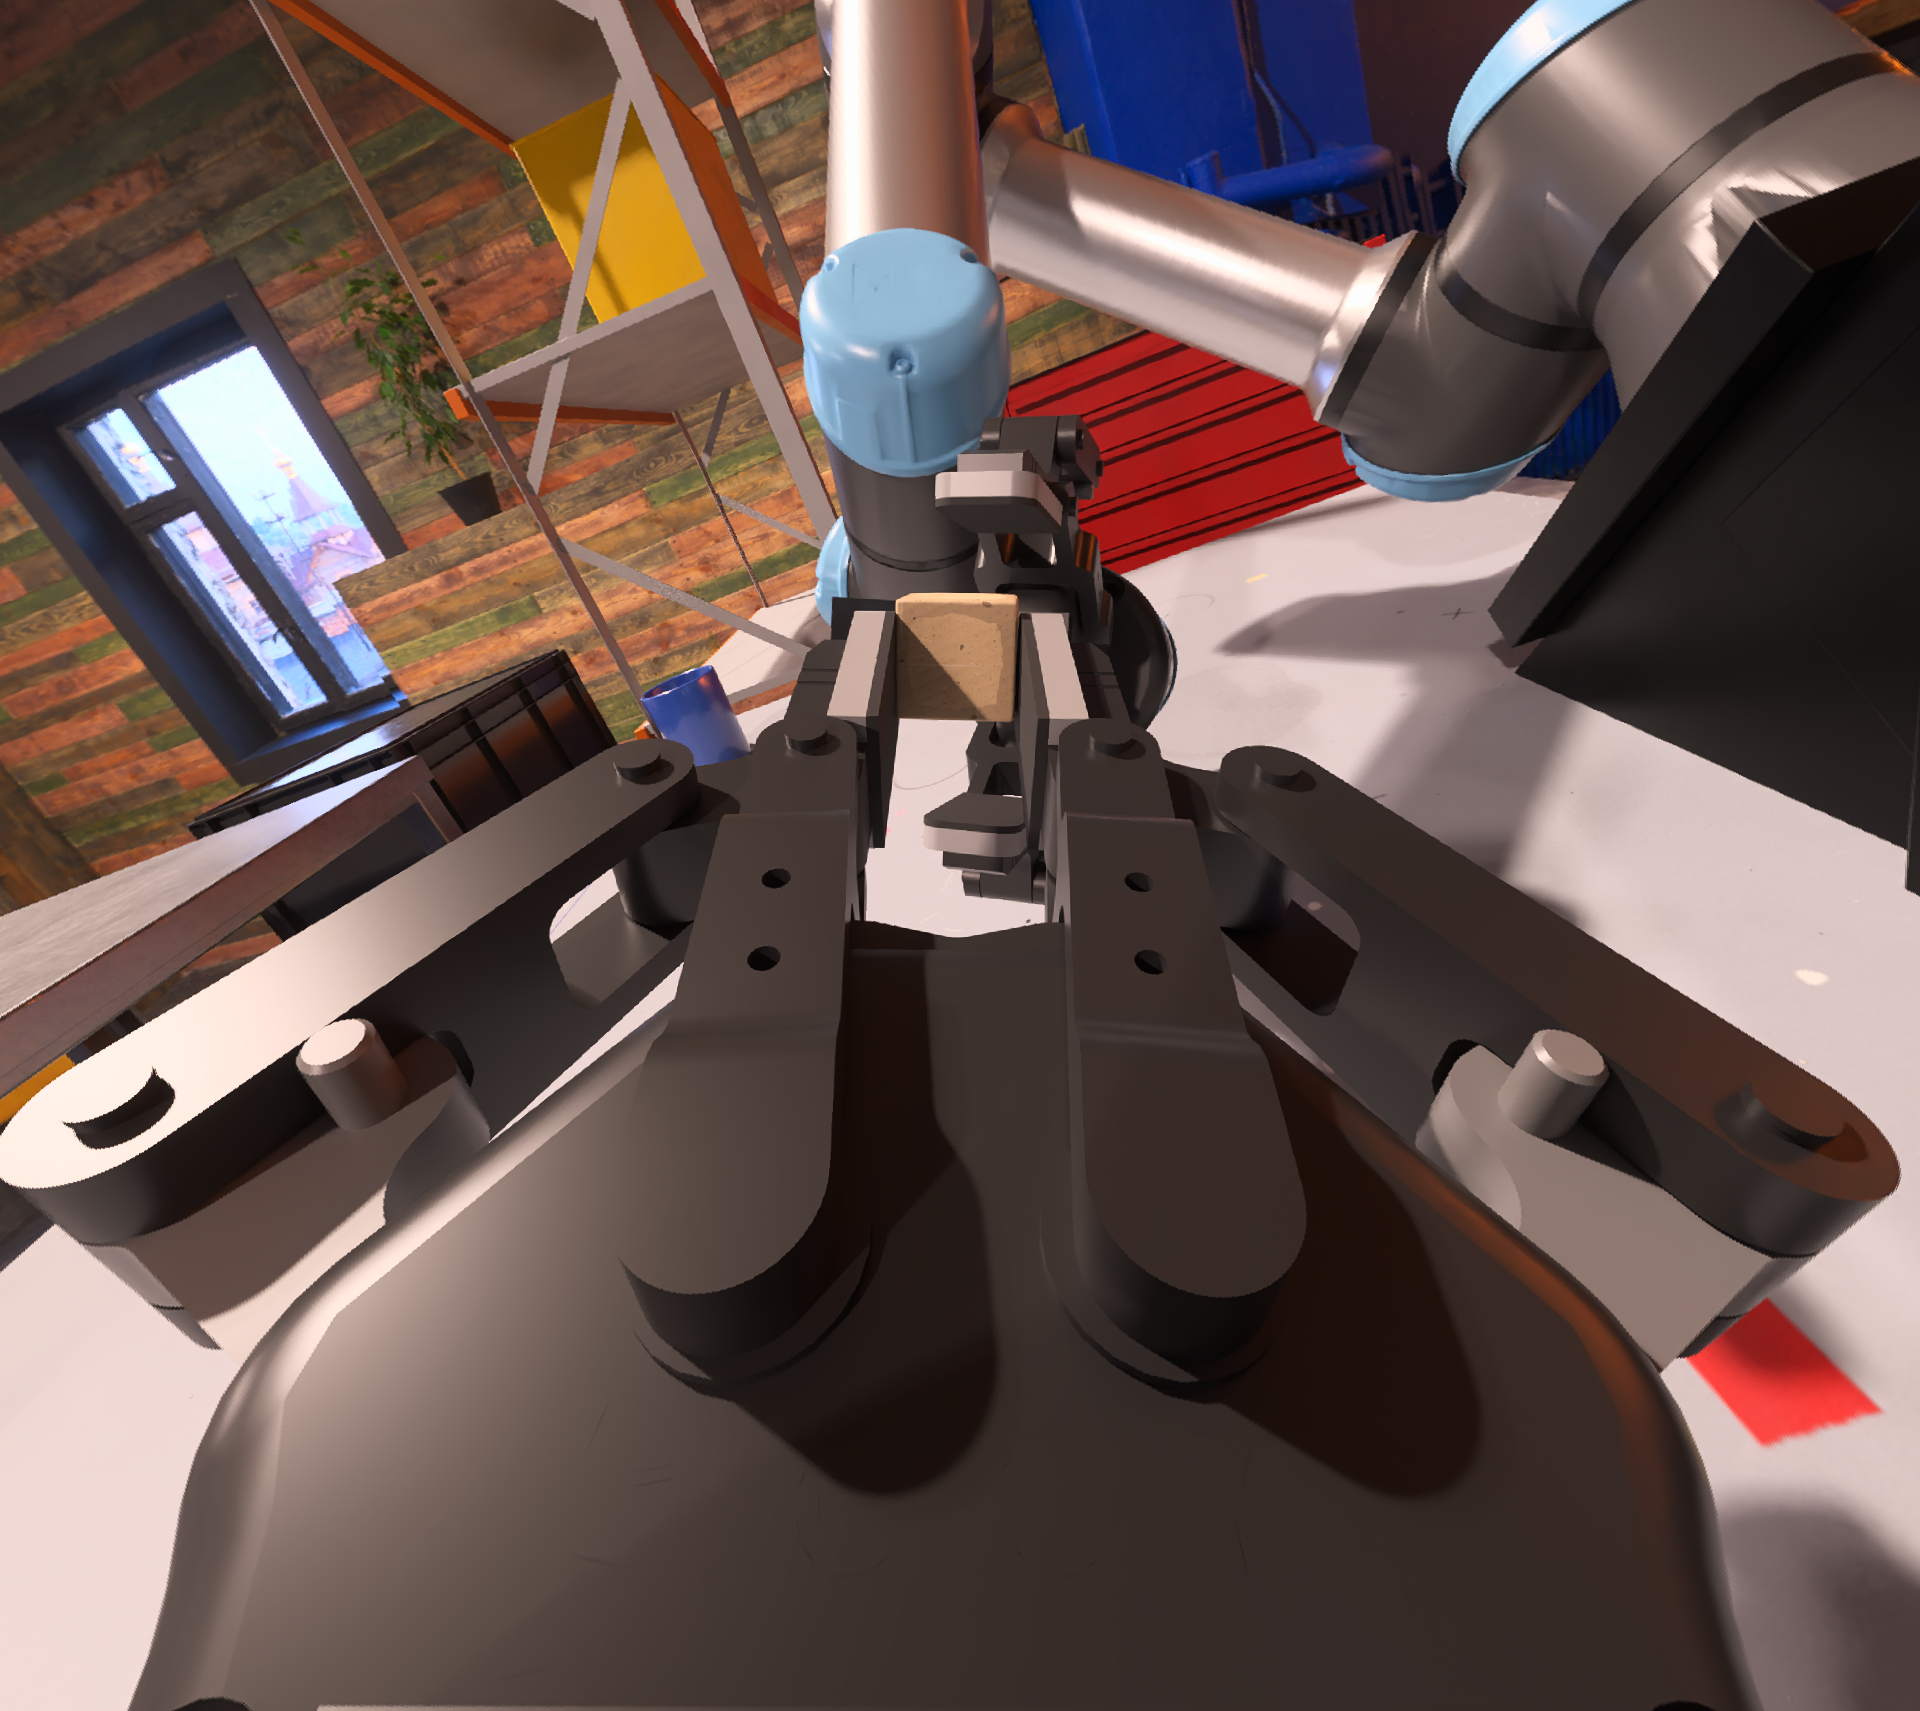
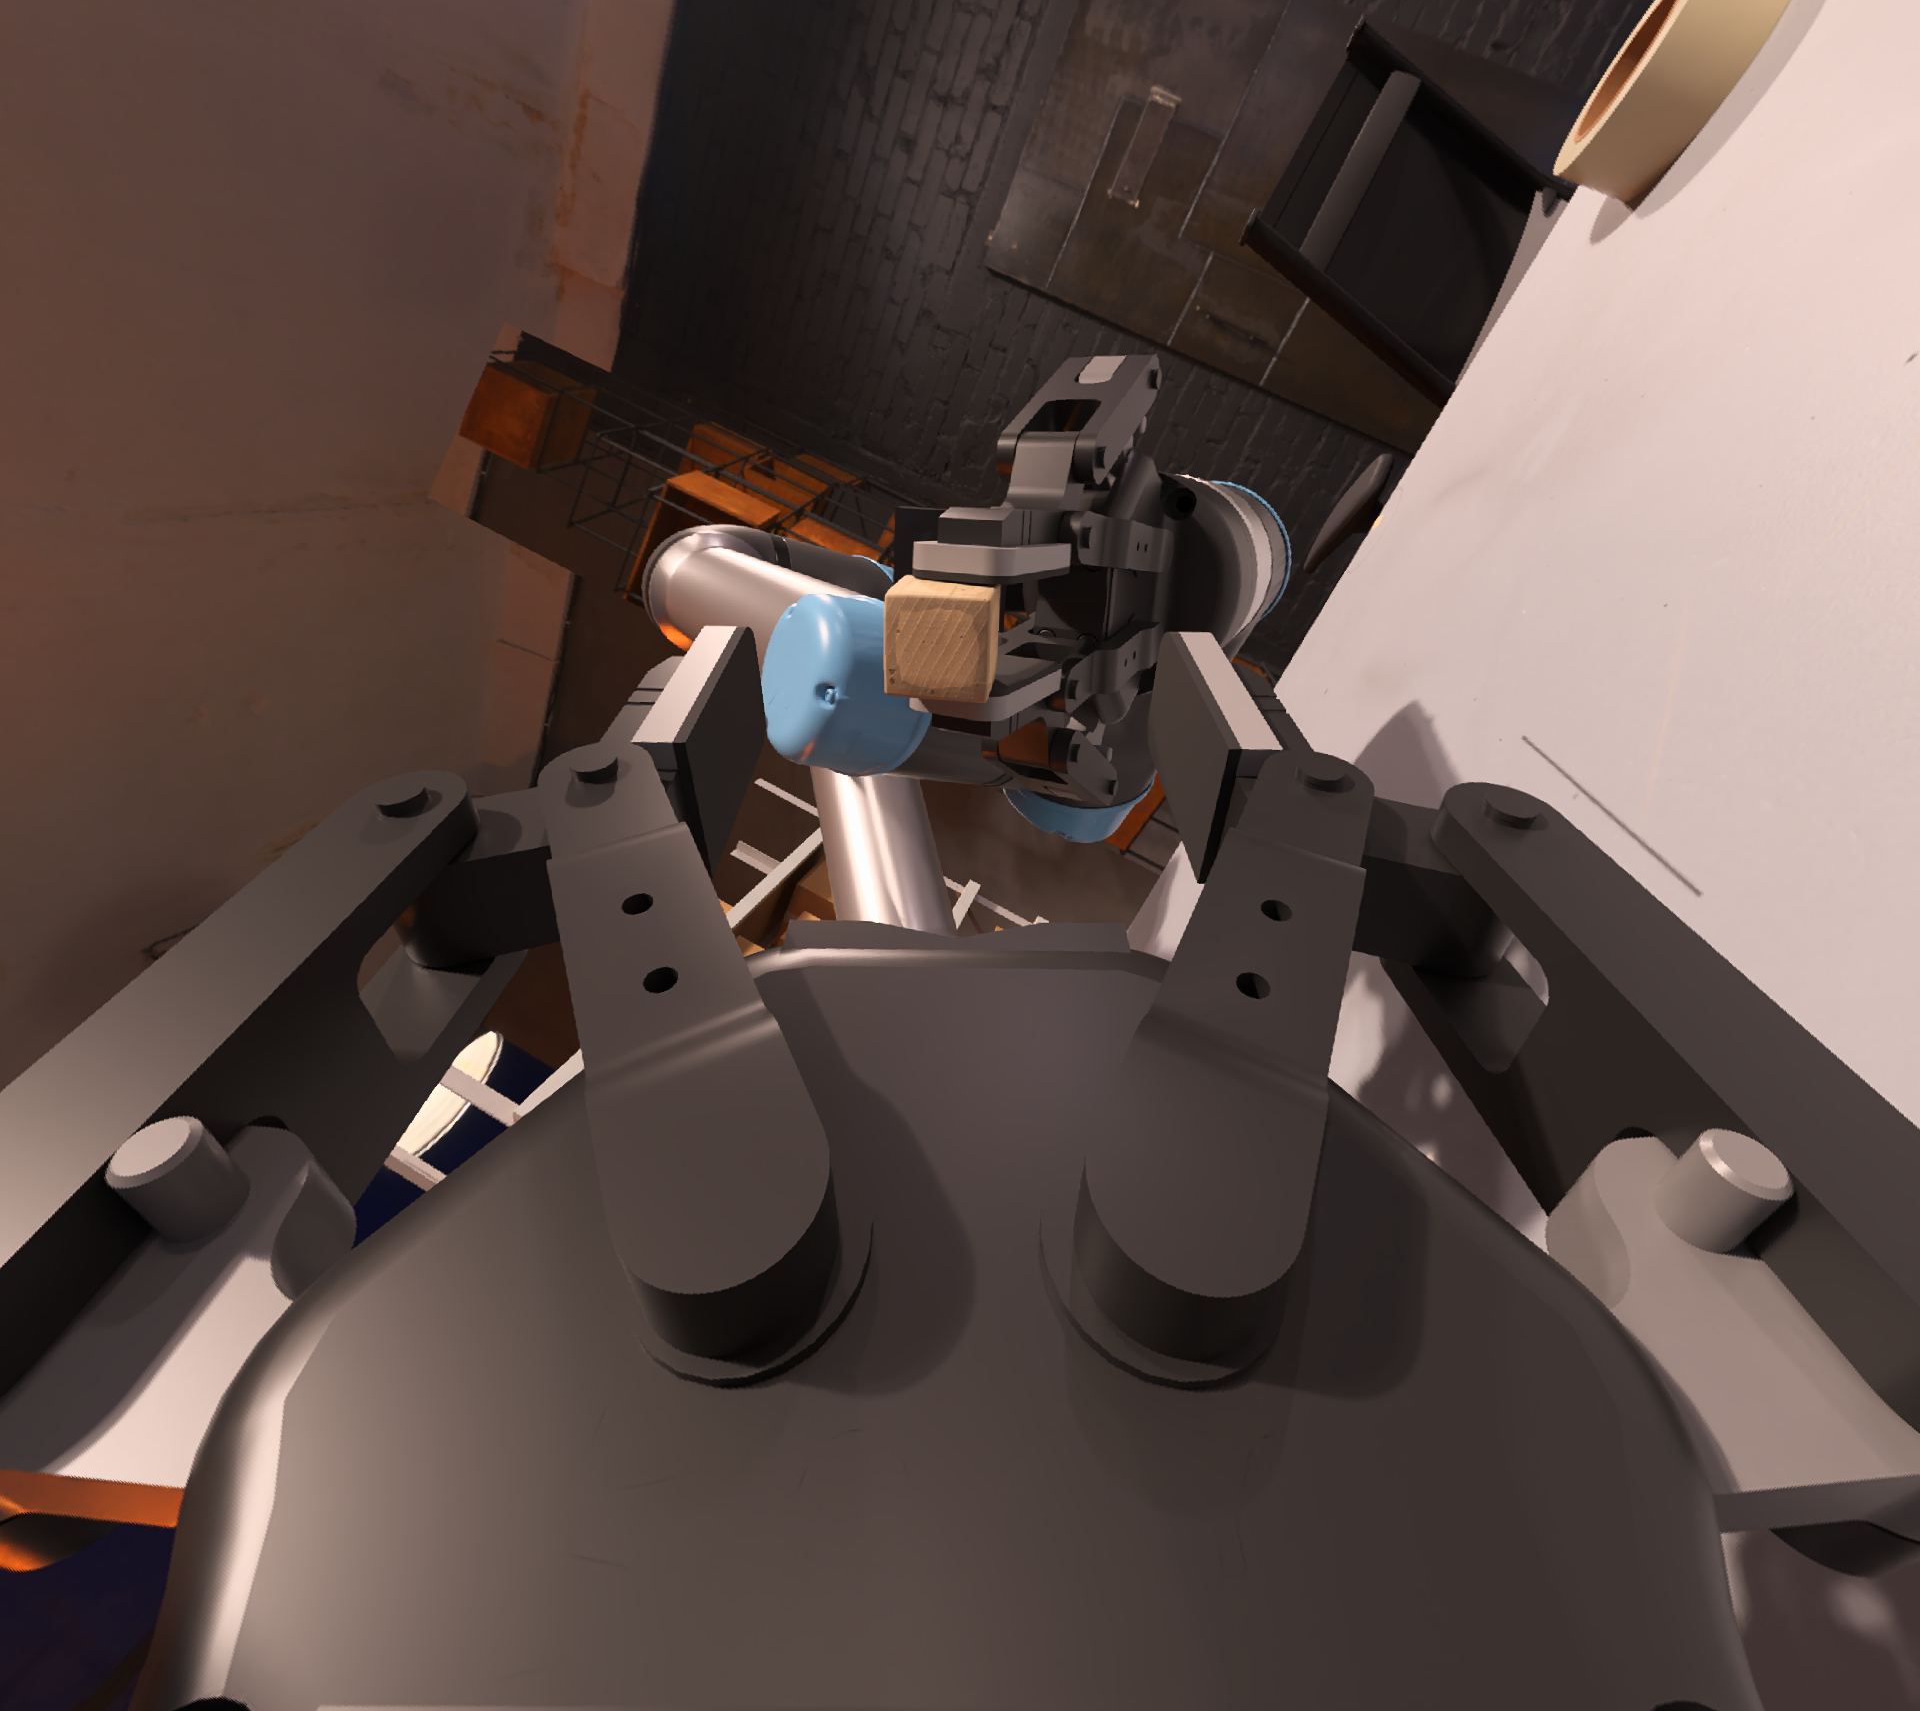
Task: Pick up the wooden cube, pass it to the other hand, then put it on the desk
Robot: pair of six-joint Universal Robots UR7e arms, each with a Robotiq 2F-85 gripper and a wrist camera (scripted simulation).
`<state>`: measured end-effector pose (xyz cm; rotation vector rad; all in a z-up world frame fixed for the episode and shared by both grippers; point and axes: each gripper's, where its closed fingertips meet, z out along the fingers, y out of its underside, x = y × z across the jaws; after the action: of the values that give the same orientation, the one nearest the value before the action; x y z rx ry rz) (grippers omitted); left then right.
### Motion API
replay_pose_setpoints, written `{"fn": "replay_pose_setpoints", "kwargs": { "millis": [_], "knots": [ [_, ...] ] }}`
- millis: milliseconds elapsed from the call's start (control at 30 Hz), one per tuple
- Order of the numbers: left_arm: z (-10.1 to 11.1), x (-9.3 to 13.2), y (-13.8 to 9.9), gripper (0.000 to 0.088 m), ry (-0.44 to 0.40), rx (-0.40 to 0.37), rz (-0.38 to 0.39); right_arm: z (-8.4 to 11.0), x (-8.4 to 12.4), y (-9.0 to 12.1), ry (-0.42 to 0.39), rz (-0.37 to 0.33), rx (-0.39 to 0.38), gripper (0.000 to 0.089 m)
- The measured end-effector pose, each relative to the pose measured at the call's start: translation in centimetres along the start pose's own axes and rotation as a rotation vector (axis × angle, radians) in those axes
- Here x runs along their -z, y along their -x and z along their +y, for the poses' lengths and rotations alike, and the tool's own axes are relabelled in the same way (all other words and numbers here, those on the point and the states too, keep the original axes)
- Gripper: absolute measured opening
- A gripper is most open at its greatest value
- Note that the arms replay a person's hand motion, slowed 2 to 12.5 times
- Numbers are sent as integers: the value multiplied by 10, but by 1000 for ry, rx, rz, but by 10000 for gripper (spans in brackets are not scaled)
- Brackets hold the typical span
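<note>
The wooden cube [image 1: 956, 659] is a small light-brown block held in the air above the white desk [image 1: 1455, 778]. My left gripper [image 1: 957, 674] is shut on it, one pad on each side. In the right wrist view the cube [image 2: 940, 638] sits between the left gripper's fingers [image 2: 992, 560], just ahead of my right gripper [image 2: 961, 726]. My right gripper is open and empty, its pads wide apart to either side of the cube and not touching it. In the left wrist view the right gripper's fingers [image 1: 992, 485] show above and below the cube.
A blue cup [image 1: 694, 711] and a dark crate [image 1: 468, 747] stand at the desk's left. A black box [image 1: 1766, 466] stands at the right. A roll of tape [image 2: 1673, 66] lies on the desk. A red mark [image 1: 1782, 1386] is on the desk surface.
</note>
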<state>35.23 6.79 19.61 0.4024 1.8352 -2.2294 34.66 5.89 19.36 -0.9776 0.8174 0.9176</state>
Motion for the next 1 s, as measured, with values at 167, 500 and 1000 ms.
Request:
{"fn": "replay_pose_setpoints", "kwargs": {
  "millis": [167, 500, 1000],
  "knots": [
    [3, -1, -3, 205, 13, -14, 9, 2, -2, -5, 24, 14, -9, 636],
    [9, 0, -7, 205, 32, -20, 21, 5, -8, -10, 64, 23, -21, 520],
    [16, 1, -10, 198, 63, -39, 17, 11, -15, -14, 124, 38, -15, 227]
  ]
}}
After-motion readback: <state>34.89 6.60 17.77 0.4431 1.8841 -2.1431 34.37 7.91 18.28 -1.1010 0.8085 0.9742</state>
